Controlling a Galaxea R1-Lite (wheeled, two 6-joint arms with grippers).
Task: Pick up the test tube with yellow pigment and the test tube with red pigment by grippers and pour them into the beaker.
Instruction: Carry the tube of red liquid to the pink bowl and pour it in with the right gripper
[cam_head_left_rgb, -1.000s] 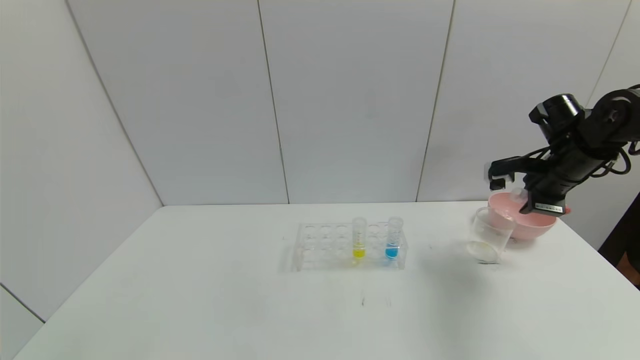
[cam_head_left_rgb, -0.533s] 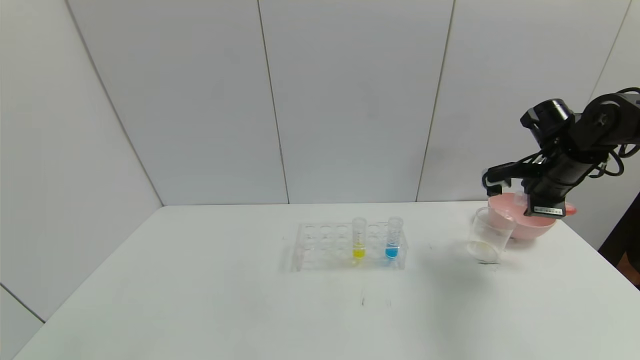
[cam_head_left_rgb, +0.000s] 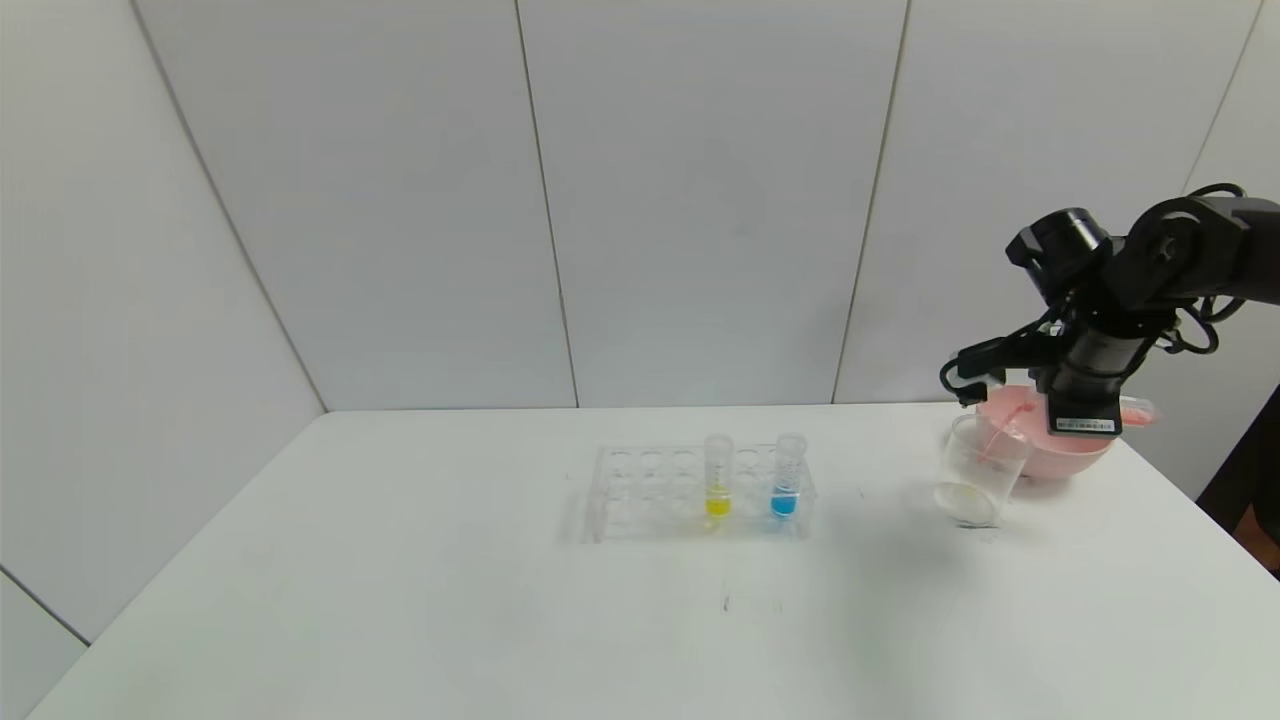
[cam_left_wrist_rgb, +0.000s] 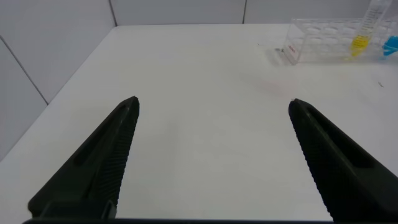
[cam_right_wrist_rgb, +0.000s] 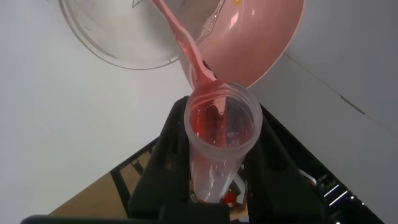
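My right gripper (cam_head_left_rgb: 1082, 404) is shut on the test tube with red pigment (cam_right_wrist_rgb: 219, 155) and holds it tipped over, mouth toward the beaker (cam_head_left_rgb: 978, 472). A thin stream of red liquid (cam_right_wrist_rgb: 186, 46) runs from the tube's mouth into the beaker, which stands in front of the pink bowl. The test tube with yellow pigment (cam_head_left_rgb: 718, 476) stands upright in the clear rack (cam_head_left_rgb: 640, 495) at the table's middle. My left gripper (cam_left_wrist_rgb: 212, 104) hangs open over bare table, well away from the rack, with nothing between its fingers.
A pink bowl (cam_head_left_rgb: 1060, 455) sits just behind the beaker near the table's right edge. A tube with blue liquid (cam_head_left_rgb: 788, 476) stands in the rack beside the yellow one. White walls close in the table at the back and left.
The right gripper has turned nearly in place and rolled the red tube further over. Red liquid now streams from it into the beaker.
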